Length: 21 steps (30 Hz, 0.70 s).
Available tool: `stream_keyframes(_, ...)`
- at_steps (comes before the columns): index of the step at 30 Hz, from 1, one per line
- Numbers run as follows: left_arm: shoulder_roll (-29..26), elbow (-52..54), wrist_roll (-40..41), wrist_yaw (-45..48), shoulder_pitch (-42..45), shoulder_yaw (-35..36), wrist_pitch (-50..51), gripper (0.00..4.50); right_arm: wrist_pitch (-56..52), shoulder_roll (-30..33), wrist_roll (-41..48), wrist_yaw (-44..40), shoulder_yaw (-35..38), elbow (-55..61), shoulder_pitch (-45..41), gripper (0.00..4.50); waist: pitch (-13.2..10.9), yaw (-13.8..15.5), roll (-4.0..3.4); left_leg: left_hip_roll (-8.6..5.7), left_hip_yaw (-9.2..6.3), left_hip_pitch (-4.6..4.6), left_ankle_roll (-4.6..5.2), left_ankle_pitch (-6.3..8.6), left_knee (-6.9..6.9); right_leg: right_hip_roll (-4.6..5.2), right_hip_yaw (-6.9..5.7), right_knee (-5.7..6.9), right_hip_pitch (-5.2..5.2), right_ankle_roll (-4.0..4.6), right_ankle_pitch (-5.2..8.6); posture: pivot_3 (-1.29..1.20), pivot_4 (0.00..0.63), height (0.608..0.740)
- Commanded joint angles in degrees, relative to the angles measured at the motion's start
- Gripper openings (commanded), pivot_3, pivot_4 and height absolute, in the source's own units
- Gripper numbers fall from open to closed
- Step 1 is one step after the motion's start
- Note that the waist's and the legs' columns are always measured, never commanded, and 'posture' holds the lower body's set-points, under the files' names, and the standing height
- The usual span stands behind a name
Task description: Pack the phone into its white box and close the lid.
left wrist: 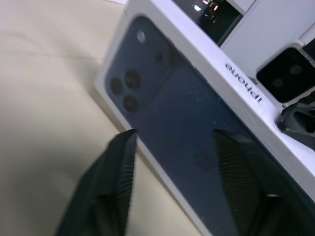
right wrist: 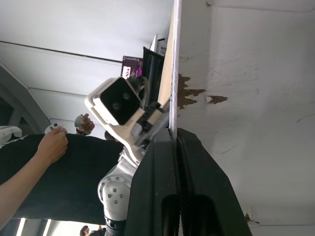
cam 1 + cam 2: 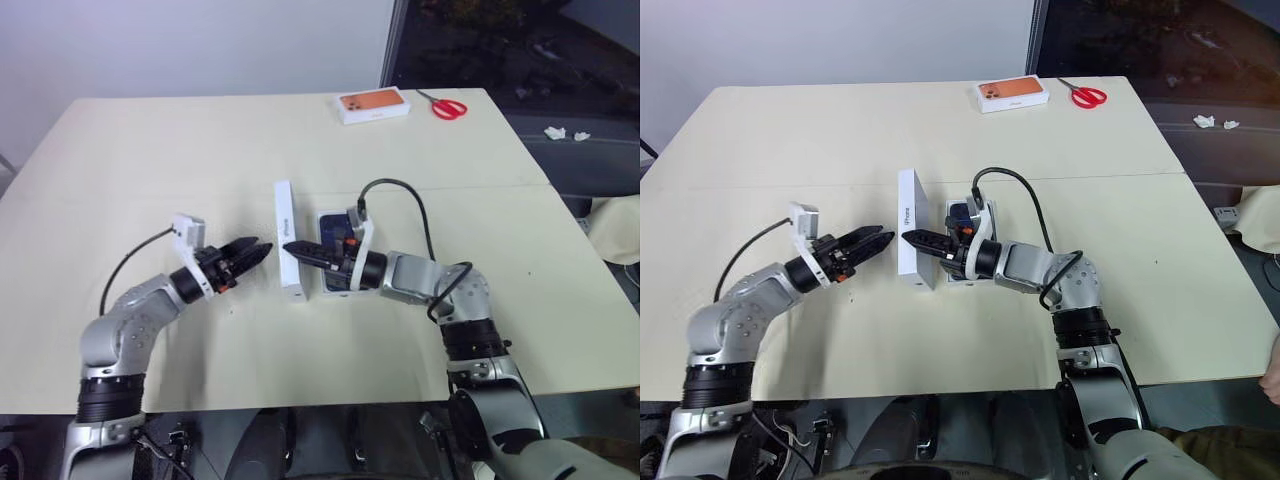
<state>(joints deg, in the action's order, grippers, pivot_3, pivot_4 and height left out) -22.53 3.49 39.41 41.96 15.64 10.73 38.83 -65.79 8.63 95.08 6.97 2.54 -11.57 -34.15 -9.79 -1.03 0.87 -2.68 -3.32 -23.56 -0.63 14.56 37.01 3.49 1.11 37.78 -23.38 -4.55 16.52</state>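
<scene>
At centre frame, the dark navy phone in the shallow white cardboard box is largely hidden by the right gripper, which is clamped on one wall of the white cardboard lid, held on edge. The left gripper, reaching level, is seen part-open just beside the lid's printed face. Bare cream table lies around.
</scene>
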Motion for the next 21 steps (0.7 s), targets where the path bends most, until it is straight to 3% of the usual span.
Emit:
stream_keyframes(1, 2.3, 0.0, -0.7, -0.8, 0.7, -1.7, -1.9, 1.58, -0.9, 0.1, -1.3, -1.3, 0.9, 1.4, 0.3, 0.0, 0.0, 0.0, 0.0, 0.0, 0.0, 0.0, 0.0, 0.0, 0.0, 0.0, 0.0, 0.0, 0.0, 0.0, 0.0, 0.0, 0.15, 0.74)
stream_keyframes(4, 4.5, -0.8, -1.9, -1.1, 1.1, -3.4, -3.1, 0.95, -1.1, 0.3, -2.9, -2.3, 1.4, 0.6, 0.1, 0.0, 0.0, 0.0, 0.0, 0.0, 0.0, 0.0, 0.0, 0.0, 0.01, 0.0, -0.01, 0.0, 0.01, 0.0, 0.0, 0.0, 0.15, 0.74)
stream_keyframes(5, 5.1, -1.0, -2.2, -1.4, 1.4, -3.8, -3.3, 0.54, -1.1, 0.3, -3.3, -2.5, 1.8, 0.2, -0.2, 0.29, 0.0, 0.1, 0.0, -0.01, 0.0, 0.0, 0.0, 0.0, 0.01, 0.0, -0.01, 0.0, 0.01, 0.0, 0.0, 0.0, 0.15, 0.74)
stream_keyframes(7, 6.1, -1.1, -2.9, -1.7, 1.9, -4.6, -3.7, 0.15, -1.0, 0.3, -3.7, -2.7, 2.7, -0.3, -0.8, 0.57, 0.0, 0.2, 0.01, -0.01, 0.01, 0.0, 0.0, 0.0, 0.02, 0.0, -0.01, 0.0, 0.02, 0.0, 0.0, 0.0, 0.15, 0.74)
stream_keyframes(11, 7.5, -1.4, -3.3, -2.4, 2.8, -5.4, -2.9, 0.05, -3.6, 3.0, -6.6, -5.4, 2.4, 1.1, -1.3, 0.57, 0.0, 0.3, 0.01, -0.03, 0.01, 0.0, 0.0, 0.0, 0.03, 0.01, -0.02, 0.0, 0.03, -0.01, 0.0, 0.0, 0.15, 0.74)
stream_keyframes(16, 8.0, -1.2, -3.5, -2.3, 2.9, -5.9, -2.7, 0.0, -5.2, 12.0, -12.9, -13.0, 4.6, -1.1, -5.8, 0.59, 0.0, 0.4, 0.0, -0.13, 0.0, 0.0, 0.0, 0.0, 0.06, 0.07, -0.02, -0.01, 0.07, -0.01, 0.0, 0.0, 0.15, 0.74)
stream_keyframes(17, 8.0, -1.3, -3.6, -2.2, 2.9, -6.0, -3.0, 0.0, -5.2, 13.1, -13.4, -13.9, 5.8, -2.8, -7.1, 1.32, 0.0, 0.3, 0.01, -0.14, 0.0, 0.0, 0.0, 0.0, 0.07, 0.07, -0.03, -0.01, 0.08, -0.01, 0.0, 0.0, 0.15, 0.74)
stream_keyframes(19, 8.3, -1.5, -3.4, -2.3, 3.2, -5.8, -3.0, 0.0, -5.9, 14.2, -14.1, -15.4, 7.1, -4.6, -8.6, 2.22, 0.0, 0.3, 0.01, -0.14, 0.0, 0.0, 0.0, 0.0, 0.06, 0.07, -0.02, -0.01, 0.07, -0.01, 0.0, 0.0, 0.15, 0.74)
stream_keyframes(21, 8.5, -1.8, -3.3, -2.4, 3.4, -5.8, -2.8, 0.0, -7.7, 11.4, -11.9, -14.1, 7.2, -3.0, -7.8, 3.23, 0.0, 0.0, 0.01, -0.11, -0.01, 0.0, 0.0, 0.0, 0.01, 0.05, -0.02, -0.02, 0.05, -0.01, 0.0, 0.0, 0.15, 0.74)
